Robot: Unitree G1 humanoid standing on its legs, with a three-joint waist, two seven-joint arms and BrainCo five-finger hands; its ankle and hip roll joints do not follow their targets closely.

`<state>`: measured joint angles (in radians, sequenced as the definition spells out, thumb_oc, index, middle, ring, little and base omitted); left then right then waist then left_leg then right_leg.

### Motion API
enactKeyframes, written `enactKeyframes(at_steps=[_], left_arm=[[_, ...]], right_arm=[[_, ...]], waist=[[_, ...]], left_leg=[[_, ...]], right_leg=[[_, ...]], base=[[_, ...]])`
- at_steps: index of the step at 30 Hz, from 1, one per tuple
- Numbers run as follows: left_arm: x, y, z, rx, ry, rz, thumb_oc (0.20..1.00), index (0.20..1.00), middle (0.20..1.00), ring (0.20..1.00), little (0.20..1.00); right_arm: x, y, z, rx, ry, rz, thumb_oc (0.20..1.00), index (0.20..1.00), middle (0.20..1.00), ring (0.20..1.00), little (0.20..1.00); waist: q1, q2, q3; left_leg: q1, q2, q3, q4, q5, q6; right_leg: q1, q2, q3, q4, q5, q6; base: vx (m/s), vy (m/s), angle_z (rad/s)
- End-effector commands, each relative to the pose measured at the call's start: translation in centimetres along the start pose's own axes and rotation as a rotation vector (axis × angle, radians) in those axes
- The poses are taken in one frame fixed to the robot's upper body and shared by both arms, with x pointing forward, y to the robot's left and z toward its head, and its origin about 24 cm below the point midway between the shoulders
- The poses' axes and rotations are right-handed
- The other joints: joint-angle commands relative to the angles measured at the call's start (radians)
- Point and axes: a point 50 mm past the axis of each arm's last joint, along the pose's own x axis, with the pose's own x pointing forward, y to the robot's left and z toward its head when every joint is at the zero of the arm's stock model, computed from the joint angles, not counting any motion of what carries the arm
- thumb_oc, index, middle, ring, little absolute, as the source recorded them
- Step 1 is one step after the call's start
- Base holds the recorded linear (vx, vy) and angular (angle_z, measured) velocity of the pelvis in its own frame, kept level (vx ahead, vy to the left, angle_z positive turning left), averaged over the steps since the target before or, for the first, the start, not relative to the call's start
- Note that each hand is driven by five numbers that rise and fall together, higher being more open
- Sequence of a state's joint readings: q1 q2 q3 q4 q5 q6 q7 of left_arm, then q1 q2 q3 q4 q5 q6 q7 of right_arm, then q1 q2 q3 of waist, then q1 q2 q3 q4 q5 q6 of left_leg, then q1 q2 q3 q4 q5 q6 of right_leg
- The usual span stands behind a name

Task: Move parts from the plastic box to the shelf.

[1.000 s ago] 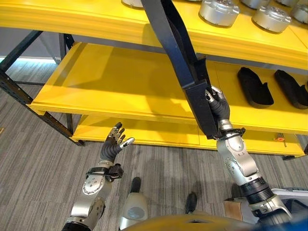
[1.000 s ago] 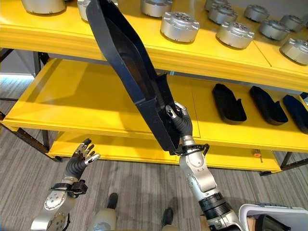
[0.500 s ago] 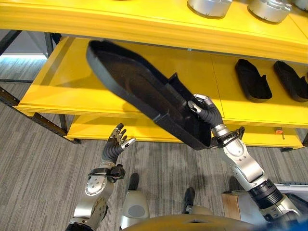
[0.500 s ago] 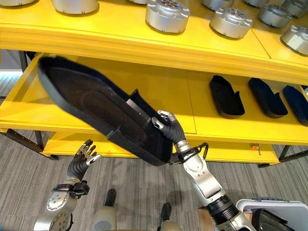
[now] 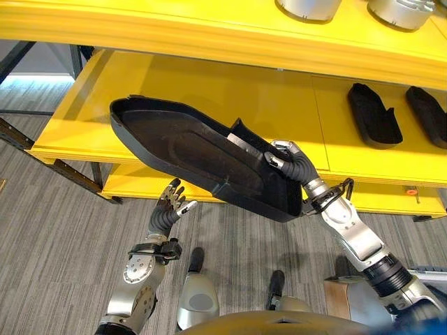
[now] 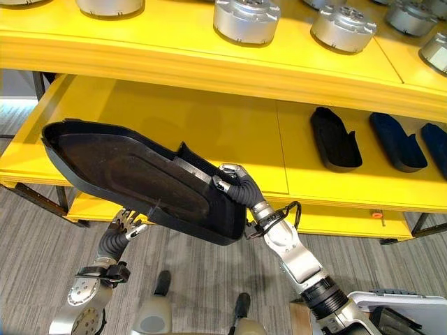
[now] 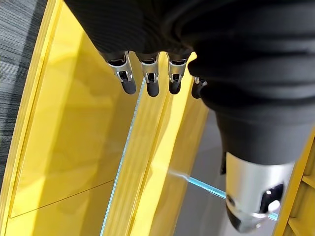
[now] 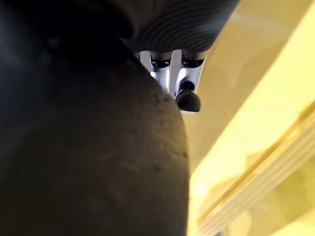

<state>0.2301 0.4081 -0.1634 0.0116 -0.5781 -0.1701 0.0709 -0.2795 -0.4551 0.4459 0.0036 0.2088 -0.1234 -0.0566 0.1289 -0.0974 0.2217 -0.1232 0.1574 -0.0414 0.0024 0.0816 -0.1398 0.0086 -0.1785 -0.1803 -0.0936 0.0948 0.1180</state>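
One long black shell part [image 5: 195, 150] hangs tilted before the yellow shelf [image 5: 209, 98], its right end clasped by the right hand [image 5: 293, 164]. Lower left, the left hand [image 5: 170, 206] is loosely spread, holding nothing.

Black part [image 5: 202, 157], yellow shelf [image 5: 209, 91], silver discs [image 6: 246, 19], grey striped floor [image 5: 49, 230], possibly carpet

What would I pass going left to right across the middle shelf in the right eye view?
Large black part held up before the shelf, then the right hand with fingers curled round its end, then three smaller black parts lying on the shelf: first, second, third.
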Motion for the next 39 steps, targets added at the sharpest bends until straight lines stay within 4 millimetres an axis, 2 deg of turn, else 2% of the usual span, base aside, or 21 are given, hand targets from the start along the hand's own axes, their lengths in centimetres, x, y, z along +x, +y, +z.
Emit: enactKeyframes(at_steps=[1,5,7,12,13,14,15,18,25,28,30,33,39], left_arm=[[-0.1,-1.2,2.5,0.017,-0.117,-0.103,1.0,1.0,1.0,1.0,1.0],[0.1,-1.6,2.7,0.011,-0.121,-0.12,1.0,1.0,1.0,1.0,1.0],[0.3,-2.0,2.6,0.005,-0.119,-0.135,1.0,1.0,1.0,1.0,1.0],[1.2,-2.6,3.9,0.004,-0.168,-0.161,1.0,1.0,1.0,1.0,1.0],[1.4,-2.8,4.0,-0.003,-0.173,-0.161,1.0,1.0,1.0,1.0,1.0],[1.4,-2.8,4.0,-0.004,-0.174,-0.161,1.0,1.0,1.0,1.0,1.0],[1.5,-3.0,4.1,-0.003,-0.177,-0.166,1.0,1.0,1.0,1.0,1.0],[2.0,-3.6,4.4,-0.008,-0.188,-0.19,1.0,1.0,1.0,1.0,1.0],[2.5,-4.3,5.0,-0.003,-0.208,-0.218,1.0,1.0,1.0,1.0,1.0],[2.8,-4.5,5.3,0.008,-0.222,-0.223,1.0,1.0,1.0,1.0,1.0],[3.1,-4.8,5.5,0.014,-0.233,-0.217,1.0,1.0,1.0,1.0,1.0],[3.2,-5.1,5.7,0.017,-0.239,-0.221,1.0,1.0,1.0,1.0,1.0],[3.5,-5.5,5.9,0.01,-0.251,-0.223,1.0,1.0,1.0,1.0,1.0]], right_arm=[[2.8,-3.5,3.4,-0.09,-0.147,-0.154,0.2,0.2,0.2,0.2,0.2],[4.5,-4.9,3.5,-0.112,-0.127,-0.234,0.2,0.2,0.2,0.2,0.2],[6.0,-6.4,4.1,-0.087,-0.129,-0.329,0.2,0.2,0.2,0.2,0.2],[9.4,-11.5,9.7,-0.192,-0.219,-0.532,0.2,0.2,0.2,0.2,0.2],[10.0,-13.0,11.4,-0.197,-0.245,-0.601,0.2,0.2,0.2,0.2,0.2],[10.0,-13.0,11.4,-0.197,-0.246,-0.601,0.2,0.2,0.2,0.2,0.2],[10.3,-14.5,13.1,-0.201,-0.273,-0.668,0.2,0.2,0.2,0.2,0.2],[11.0,-16.5,15.0,-0.127,-0.279,-0.774,0.2,0.2,0.2,0.2,0.2],[11.0,-19.2,15.5,-0.063,-0.208,-0.892,0.2,0.2,0.2,0.2,0.2],[10.4,-20.8,15.0,-0.034,-0.15,-0.967,0.2,0.2,0.2,0.2,0.2],[9.6,-22.0,13.8,0.014,-0.091,-1.03,0.2,0.2,0.2,0.2,0.2],[9.3,-22.5,13.1,0.031,-0.048,-1.056,0.2,0.2,0.2,0.2,0.2],[9.5,-22.2,12.5,0.06,-0.018,-1.062,0.2,0.2,0.2,0.2,0.2]], waist=[[0.018,0.0,-0.025],[0.03,0.003,-0.013],[0.04,0.008,0.005],[0.056,0.04,0.073],[0.058,0.051,0.087],[0.058,0.051,0.088],[0.058,0.062,0.099],[0.057,0.08,0.126],[0.059,0.107,0.161],[0.064,0.123,0.179],[0.067,0.133,0.192],[0.071,0.139,0.199],[0.075,0.143,0.209]], left_leg=[[-0.044,-0.022,0.0,0.068,-0.043,0.045],[-0.051,-0.021,-0.003,0.07,-0.041,0.045],[-0.064,-0.02,-0.006,0.077,-0.038,0.043],[-0.113,-0.015,-0.011,0.083,-0.016,0.04],[-0.124,-0.01,-0.008,0.079,-0.008,0.039],[-0.125,-0.01,-0.007,0.079,-0.008,0.039],[-0.137,-0.007,-0.008,0.079,-0.003,0.04],[-0.177,-0.007,-0.01,0.105,-0.002,0.04],[-0.242,-0.012,-0.02,0.165,-0.012,0.036],[-0.278,-0.018,-0.029,0.197,-0.02,0.036],[-0.307,-0.023,-0.036,0.216,-0.025,0.036],[-0.322,-0.026,-0.041,0.221,-0.026,0.038],[-0.348,-0.033,-0.043,0.235,-0.029,0.04]], right_leg=[[0.049,-0.095,-0.029,0.111,-0.084,0.071],[0.041,-0.094,-0.028,0.116,-0.085,0.068],[0.029,-0.093,-0.027,0.124,-0.084,0.066],[-0.05,-0.091,-0.012,0.157,-0.078,0.059],[-0.073,-0.088,-0.007,0.166,-0.075,0.057],[-0.074,-0.087,-0.006,0.167,-0.075,0.057],[-0.098,-0.087,0.001,0.179,-0.077,0.056],[-0.149,-0.086,0.012,0.217,-0.087,0.053],[-0.217,-0.09,0.018,0.289,-0.106,0.051],[-0.256,-0.09,0.017,0.332,-0.116,0.049],[-0.282,-0.089,0.015,0.354,-0.124,0.048],[-0.298,-0.088,0.016,0.365,-0.127,0.047],[-0.316,-0.087,0.014,0.375,-0.13,0.044]], base=[[0.0,0.0,0.0],[-0.01,-0.001,0.01],[-0.09,-0.013,0.01],[-0.15,0.006,0.02],[-0.08,0.021,-0.05],[-0.08,0.022,-0.02],[-0.06,0.016,0.01],[-0.1,0.015,0.01],[-0.06,0.001,-0.04],[-0.06,-0.004,-0.02],[-0.05,-0.015,0.06],[-0.01,-0.005,0.03],[-0.01,-0.001,0.03]])
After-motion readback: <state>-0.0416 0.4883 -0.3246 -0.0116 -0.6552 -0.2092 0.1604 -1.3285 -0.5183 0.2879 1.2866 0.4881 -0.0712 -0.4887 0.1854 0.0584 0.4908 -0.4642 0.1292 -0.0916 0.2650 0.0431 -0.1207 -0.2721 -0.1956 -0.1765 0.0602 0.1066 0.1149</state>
